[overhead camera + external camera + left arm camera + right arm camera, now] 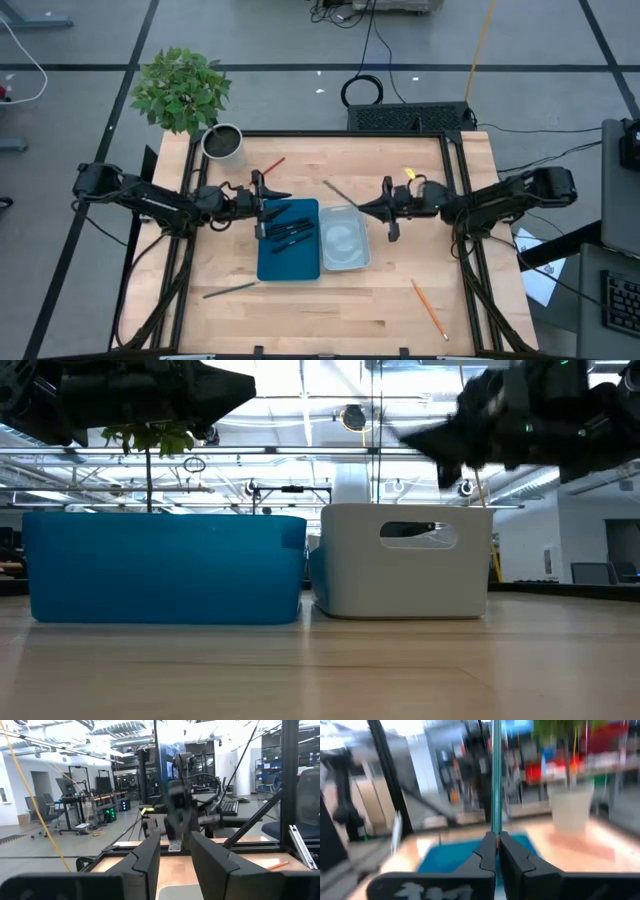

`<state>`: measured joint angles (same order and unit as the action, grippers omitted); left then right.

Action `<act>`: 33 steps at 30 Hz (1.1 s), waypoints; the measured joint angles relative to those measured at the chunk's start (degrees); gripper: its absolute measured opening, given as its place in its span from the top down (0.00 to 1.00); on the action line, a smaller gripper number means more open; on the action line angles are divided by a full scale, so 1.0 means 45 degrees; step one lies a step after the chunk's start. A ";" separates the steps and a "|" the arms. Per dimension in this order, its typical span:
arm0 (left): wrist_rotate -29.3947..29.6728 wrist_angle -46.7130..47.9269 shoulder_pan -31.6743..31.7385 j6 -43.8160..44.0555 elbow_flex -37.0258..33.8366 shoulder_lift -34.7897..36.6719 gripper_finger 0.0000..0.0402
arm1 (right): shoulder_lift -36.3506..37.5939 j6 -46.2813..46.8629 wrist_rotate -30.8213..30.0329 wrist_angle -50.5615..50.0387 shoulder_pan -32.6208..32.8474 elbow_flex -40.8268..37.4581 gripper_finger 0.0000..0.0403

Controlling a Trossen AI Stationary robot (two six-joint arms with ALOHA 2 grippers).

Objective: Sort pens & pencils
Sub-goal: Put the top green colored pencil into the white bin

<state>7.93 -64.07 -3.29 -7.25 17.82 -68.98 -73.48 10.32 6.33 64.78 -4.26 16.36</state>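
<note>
The right gripper [497, 851] pinches a green pencil [496, 780] above the clear tray [344, 243], likely to drop it there; the left gripper [175, 855], fingers spread and empty, hovers over the blue tray [288, 268] of pens [287, 229].

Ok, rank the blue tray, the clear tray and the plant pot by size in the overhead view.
1. blue tray, largest.
2. clear tray, somewhat smaller.
3. plant pot, clearly smallest.
</note>
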 joint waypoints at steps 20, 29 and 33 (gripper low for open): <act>0.0008 0.0252 0.0000 0.0003 0.0002 -0.0003 0.72 | 0.2784 -0.0938 -0.1445 -1.5491 0.1371 0.3986 1.00; 0.0315 0.0196 0.0010 -0.0029 0.0005 -0.0003 0.72 | 0.4843 -0.2868 -0.1336 -1.8275 0.1010 0.4001 1.00; 0.0358 0.0199 0.0010 -0.0051 0.0005 0.0000 0.72 | 0.4593 -0.2024 -0.0950 -1.8066 0.0933 0.4001 1.00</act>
<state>9.54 -63.18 -3.25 -7.48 17.85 -68.97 -52.81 1.21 2.06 -16.52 -0.05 34.37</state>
